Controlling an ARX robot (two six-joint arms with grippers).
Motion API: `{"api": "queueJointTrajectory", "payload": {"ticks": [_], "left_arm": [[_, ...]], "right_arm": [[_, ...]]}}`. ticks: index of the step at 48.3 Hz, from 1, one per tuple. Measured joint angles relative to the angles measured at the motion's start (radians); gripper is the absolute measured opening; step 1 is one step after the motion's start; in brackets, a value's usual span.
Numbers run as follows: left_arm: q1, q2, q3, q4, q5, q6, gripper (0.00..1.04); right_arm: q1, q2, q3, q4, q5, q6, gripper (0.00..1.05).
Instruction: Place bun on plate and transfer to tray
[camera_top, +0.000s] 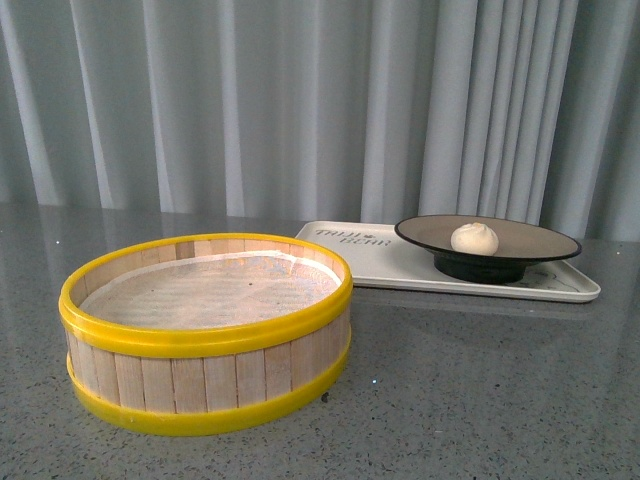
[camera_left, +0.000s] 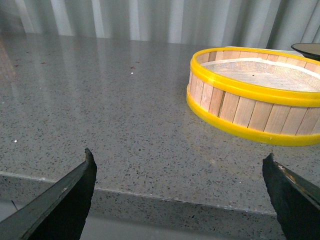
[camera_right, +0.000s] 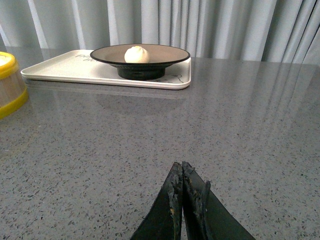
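One bun (camera_top: 474, 238) on one plate (camera_top: 545, 240), on one tray (camera_top: 400, 268).

Surface: grey speckled stone-look table (camera_top: 480, 400), glossy, with faint reflections; front edge visible in the left wrist view. Items resting directly on it, front view:
1. Round wooden steamer basket (camera_top: 205, 335), slatted wall, yellow bands at rim and base, pale liner inside; at about 8 o'clock on the table
2. Flat rectangular cream-white tray (camera_top: 385, 262), rounded corners, faint lettering; at about 2 o'clock, apart from the basket, further back, with grey curtains behind the table's far edge
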Motion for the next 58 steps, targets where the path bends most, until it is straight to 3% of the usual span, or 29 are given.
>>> {"api": "queueJointTrajectory", "payload": {"ticks": [5,9,17,19,40,58], "left_arm": [[0.000,0.000,0.000,0.000,0.000,0.000,0.98],[0.000,0.000,0.000,0.000,0.000,0.000,0.98],[0.000,0.000,0.000,0.000,0.000,0.000,0.98],[0.000,0.000,0.000,0.000,0.000,0.000,0.98],[0.000,0.000,0.000,0.000,0.000,0.000,0.98],[0.000,0.000,0.000,0.000,0.000,0.000,0.98]], "right_arm": [[0.000,-0.029,0.000,-0.029,0.000,0.000,0.02],[0.000,-0.153,0.000,-0.190,0.000,0.000,0.02],[0.000,-0.196,0.001,-0.203,0.000,0.000,0.02],[0.000,-0.196,0.000,-0.203,0.000,0.000,0.06],[0.000,-0.197,0.000,-0.203,0.000,0.000,0.98],[0.000,-0.197,0.001,-0.203,0.000,0.001,0.96]]}}
